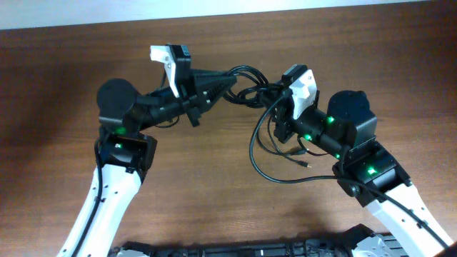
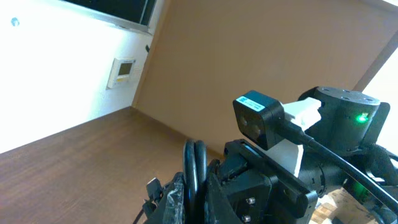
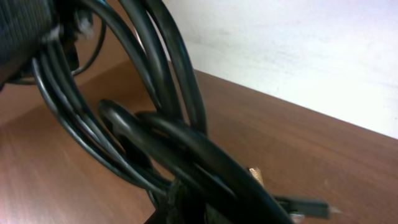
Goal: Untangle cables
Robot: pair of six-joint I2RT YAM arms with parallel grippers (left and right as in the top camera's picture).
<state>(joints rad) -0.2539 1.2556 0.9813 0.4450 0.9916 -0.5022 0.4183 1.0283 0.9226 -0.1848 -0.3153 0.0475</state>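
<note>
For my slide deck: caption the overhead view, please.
Tangled cables gripped by left claw and right claw over the table.

The cables were glossy black over the table, reddish-brown with fine wood grain, while either side of the cables the left arm and right arm were black and white with green lights.

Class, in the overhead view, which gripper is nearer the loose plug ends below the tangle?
Right. The right gripper holds the cables just beyond the loose plug ends; the left gripper grips them farther off, over to the left.
</note>
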